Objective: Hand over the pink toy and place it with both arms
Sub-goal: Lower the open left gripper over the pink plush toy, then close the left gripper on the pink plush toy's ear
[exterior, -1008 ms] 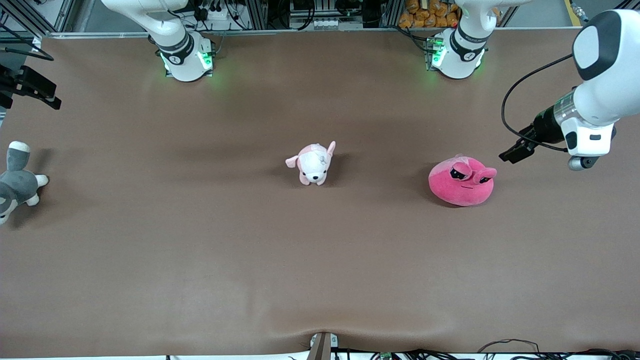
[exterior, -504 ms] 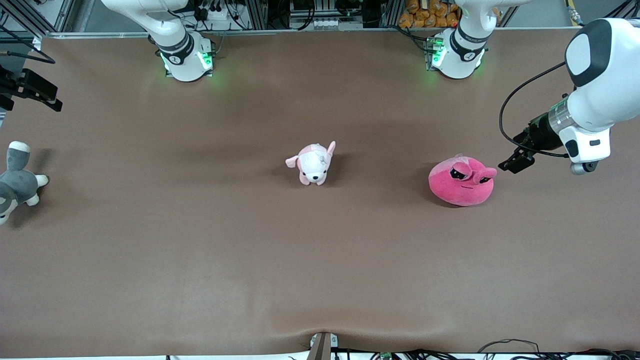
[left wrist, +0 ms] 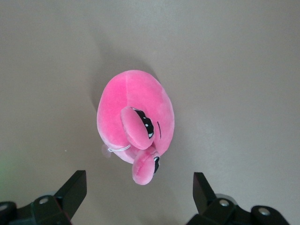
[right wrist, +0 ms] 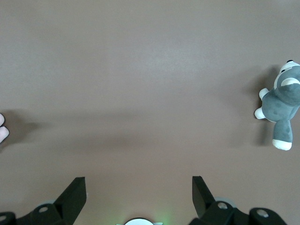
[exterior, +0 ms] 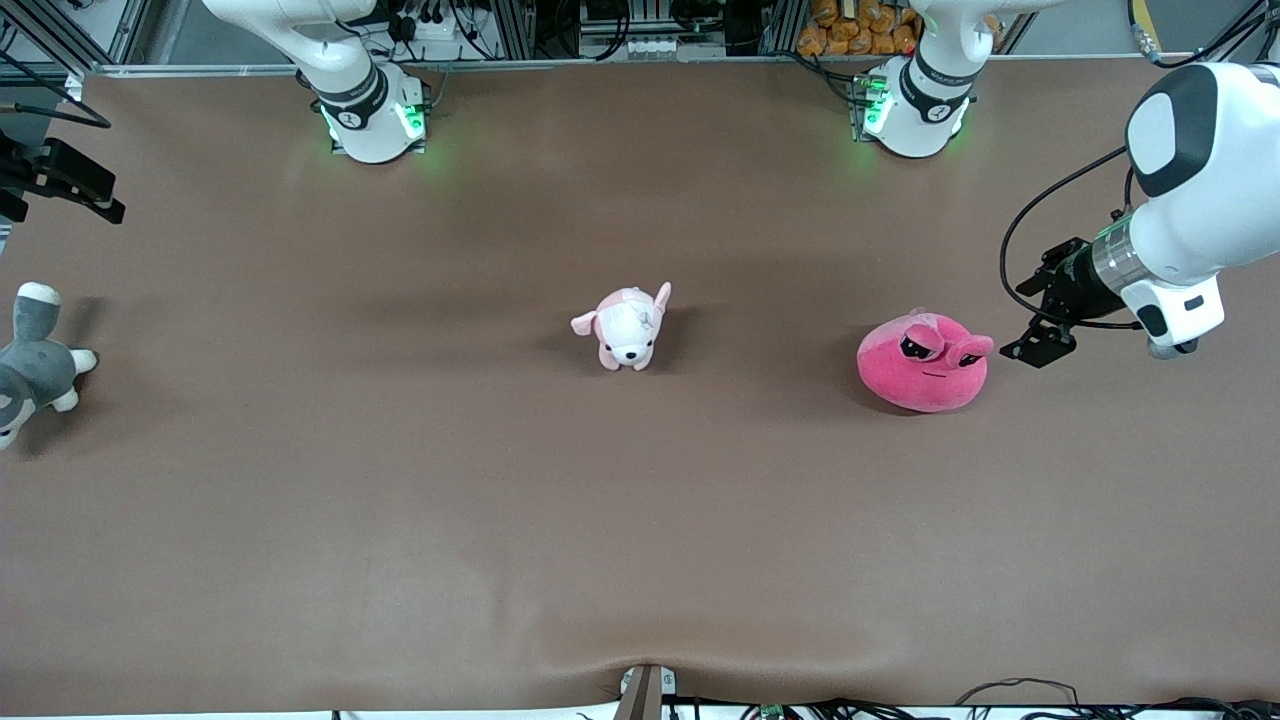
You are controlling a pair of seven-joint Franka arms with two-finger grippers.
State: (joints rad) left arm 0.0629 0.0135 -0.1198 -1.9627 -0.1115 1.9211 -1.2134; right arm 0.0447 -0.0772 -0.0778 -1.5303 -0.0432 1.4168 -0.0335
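While my left gripper point(exterior: 1040, 330) hangs released at the pink toy's point(exterior: 922, 364) three o'clock, just beside it, my right gripper point(exterior: 75, 190) waits, released, over the table's point(exterior: 500, 520) edge.

Desk point(exterior: 640, 520) was covered edge to edge in a matte brown mat, with a slight wrinkle at the edge nearest the front camera, where a small metal bracket point(exterior: 645, 690) and loose cables showed. Along the edge by the bases ran aluminium framing point(exterior: 500, 30) with power strips, cable clutter and a pile of orange items point(exterior: 850, 30). Lighting was even and soft; green glow spilled onto the mat.
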